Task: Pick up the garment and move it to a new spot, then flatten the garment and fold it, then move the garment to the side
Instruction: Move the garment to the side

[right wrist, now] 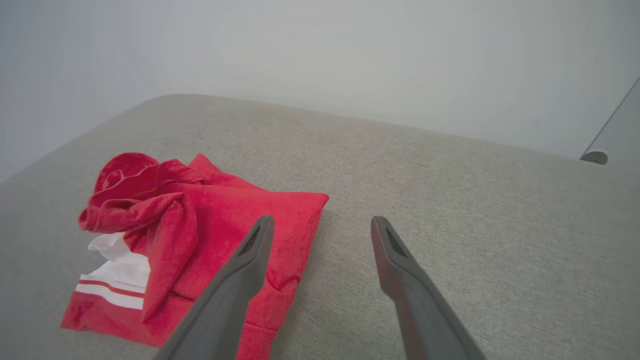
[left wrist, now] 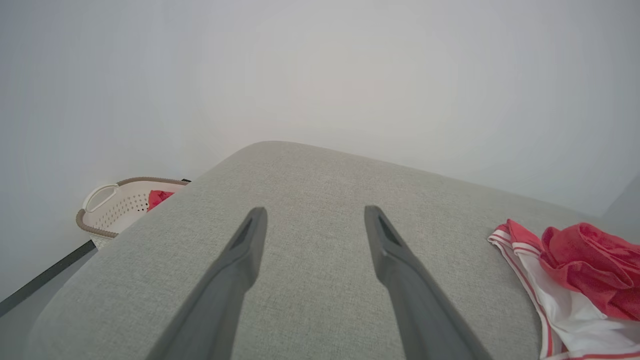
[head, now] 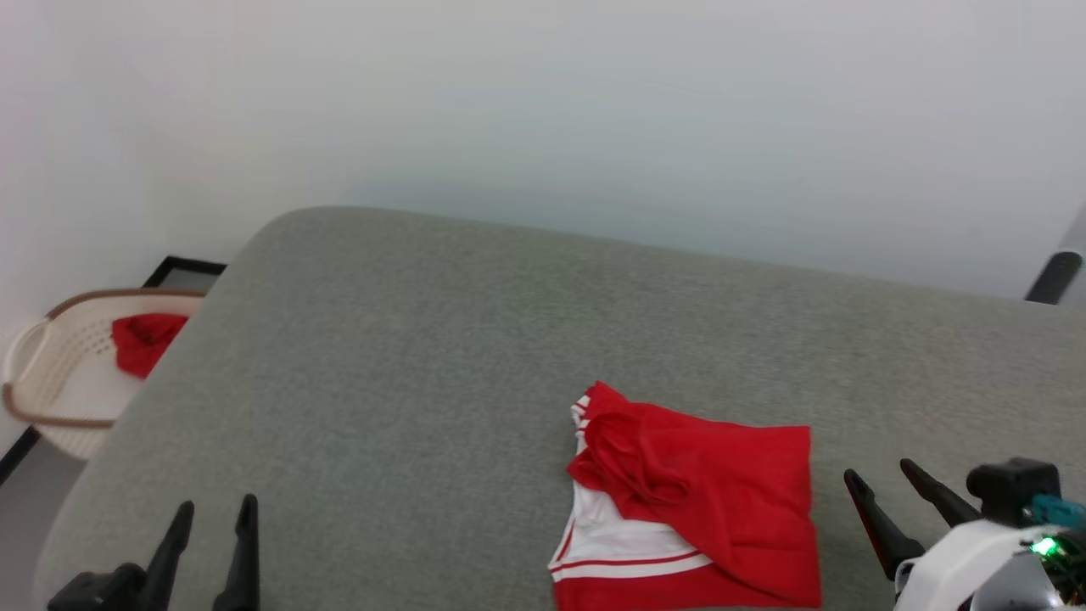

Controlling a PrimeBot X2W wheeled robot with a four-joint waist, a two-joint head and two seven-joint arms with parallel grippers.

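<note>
My left gripper [head: 216,505] and right gripper [head: 880,471] hover over the cushion [head: 424,339], jaws wide apart, nothing between them. The garment [head: 704,501] lies in a rumpled fold just left of the right gripper, well right of the left one. Far left of the left gripper, off the cushion, I see a basket [head: 34,356] holding a red cloth [head: 144,339].

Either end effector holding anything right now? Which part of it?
Nothing is held. The left end effector and right end effector both stand open and empty over the grey padded surface; the red-and-white jersey lies crumpled on it, ungripped.
</note>
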